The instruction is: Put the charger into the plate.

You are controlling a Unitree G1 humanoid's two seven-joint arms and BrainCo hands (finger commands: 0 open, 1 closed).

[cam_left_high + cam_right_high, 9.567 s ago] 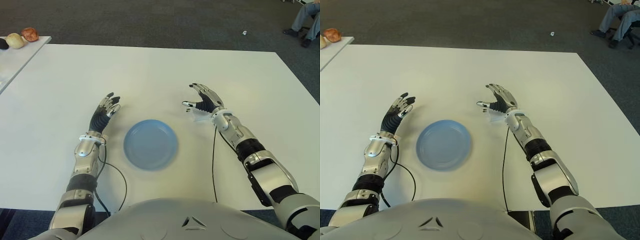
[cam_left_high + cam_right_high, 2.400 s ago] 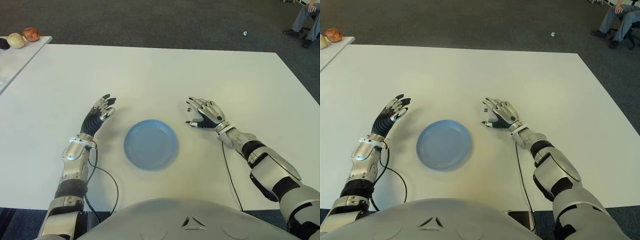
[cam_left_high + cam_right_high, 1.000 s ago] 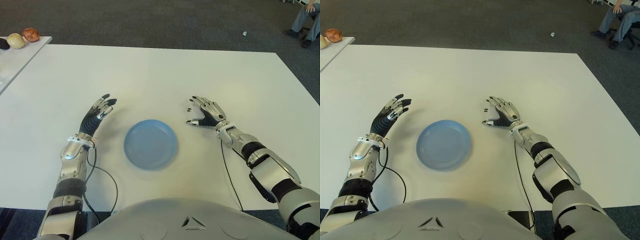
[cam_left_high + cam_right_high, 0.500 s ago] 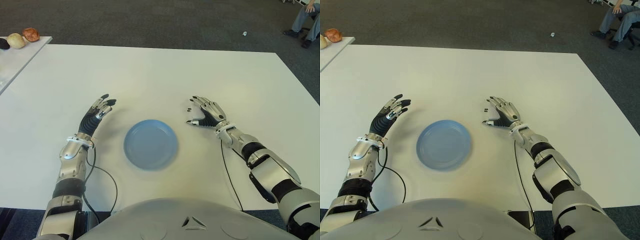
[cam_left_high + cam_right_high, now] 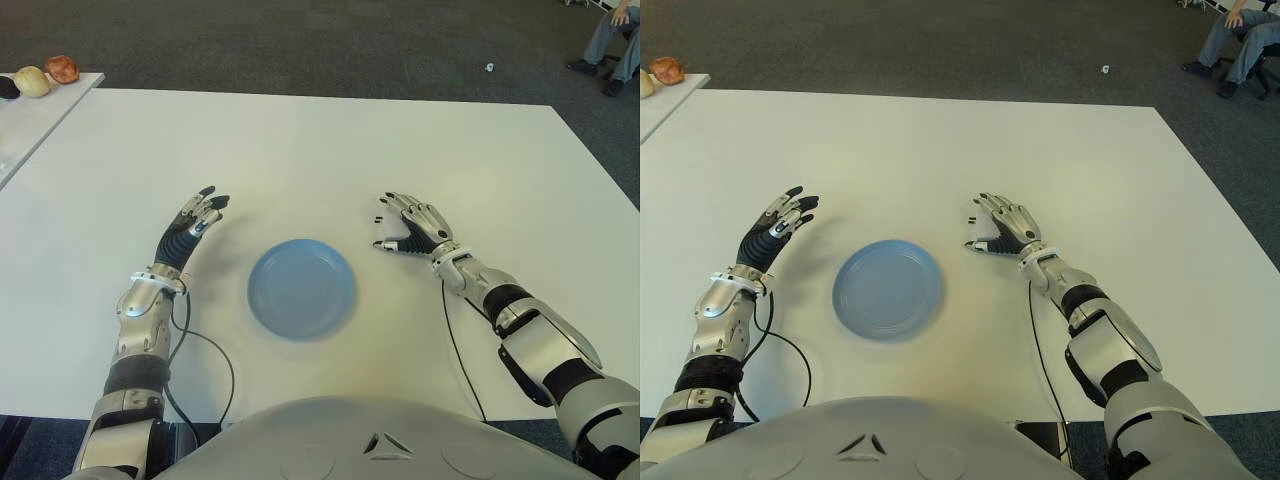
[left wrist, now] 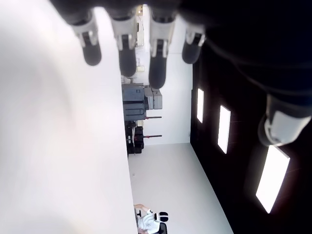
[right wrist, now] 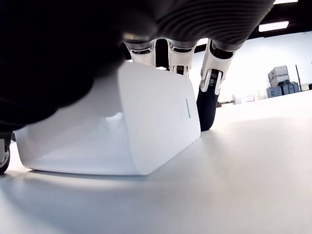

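The white boxy plastic charger [image 7: 112,126] is sitting flat on the white tabletop [image 5: 330,150], tucked right under the right robot hand [image 5: 408,226], a bit to the right of the round light-blue plate [image 5: 301,288] and not touching it. From the head camera you basically can only see the charger's two black prongs, between the thumb and fingers — the palm covers the rest. The right wrist view is the useful one: the fingers [image 7: 210,83] come down over the far side of the charger with the tips near the tabletop, and the palm hovers over its top. Fingers are draped loosely around it rather than squeezed shut, so I wouldn't call it a grip, and the charger isn't lifted.

The left robot hand [image 5: 190,228] shows on the left side of the plate, fingers stretched out straight and holding nothing — the left wrist view shows them spread over bare tabletop.

The plate has nothing in it. On a second white table [image 5: 25,120] at the far left, there are a few small roundish things [image 5: 45,75].
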